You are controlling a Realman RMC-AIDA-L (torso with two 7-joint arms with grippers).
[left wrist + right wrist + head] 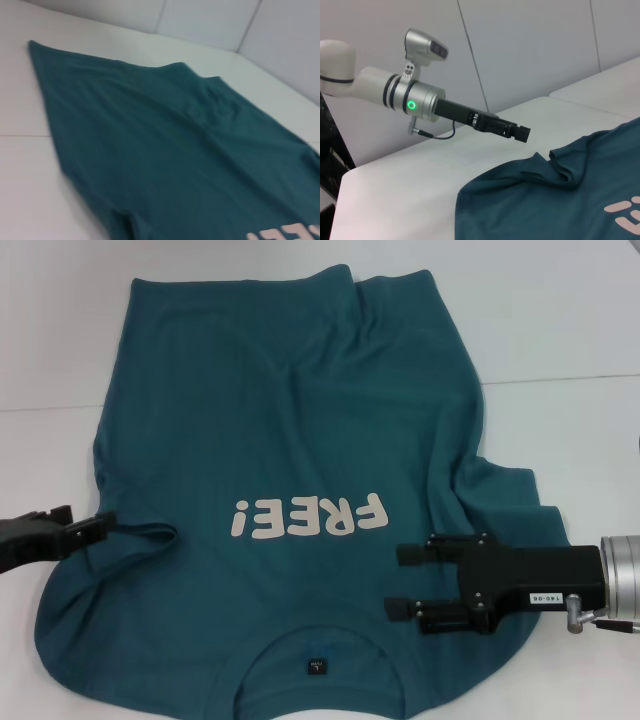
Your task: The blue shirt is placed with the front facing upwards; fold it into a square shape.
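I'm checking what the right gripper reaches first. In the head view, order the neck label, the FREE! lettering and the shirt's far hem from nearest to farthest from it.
From the right gripper, over the blue shirt:
1. Neck label, near edge, toward the left arm's side.
2. FREE! lettering, mid-chest; nearly as close, so this order is tentative.
3. Far hem, along the farthest edge.

Blue shirt (pixel 540 200): spread on the white desk (pixel 410 175), pale lettering at one edge.
Left gripper (pixel 520 133): raised above the desk, beside the shirt's rumpled sleeve.
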